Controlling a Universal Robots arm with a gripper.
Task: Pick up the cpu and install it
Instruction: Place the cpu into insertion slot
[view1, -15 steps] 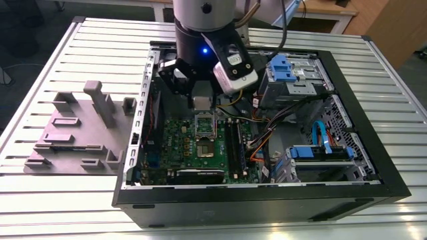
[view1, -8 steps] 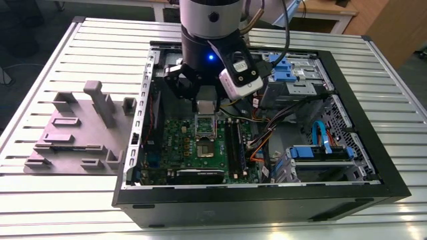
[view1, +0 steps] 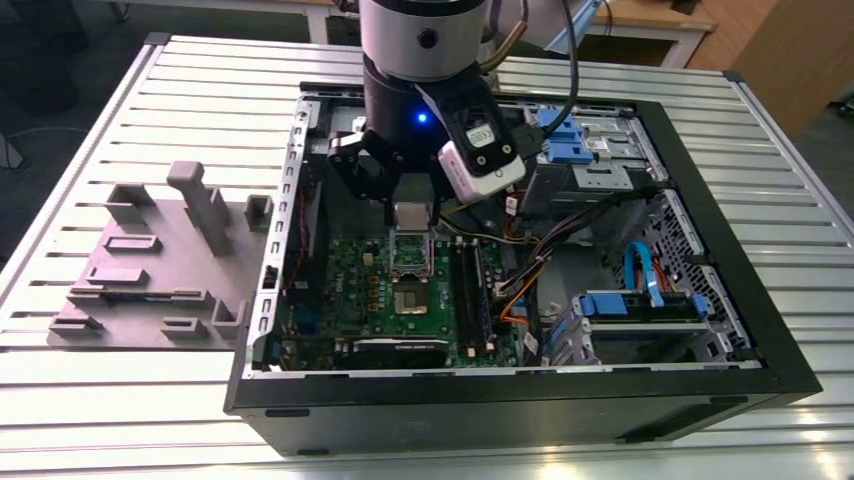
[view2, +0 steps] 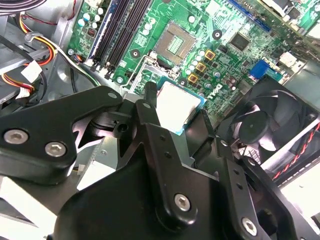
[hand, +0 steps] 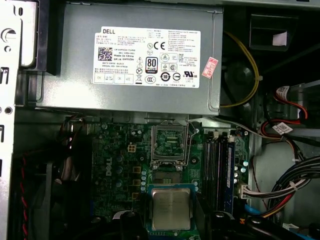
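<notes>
My gripper (view2: 177, 106) was clamped on the cpu (hand: 171, 209) by its edges, holding it just above the green motherboard (hand: 117, 150) near the bare socket (hand: 169, 142), so the pickup looked done and the seating was not yet done

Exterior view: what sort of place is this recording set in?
Probably a robotics lab or workshop bench: an open computer case sits on a slatted metal table, with a grey fixture block beside it. The tool grips the cpu over the motherboard.
</notes>
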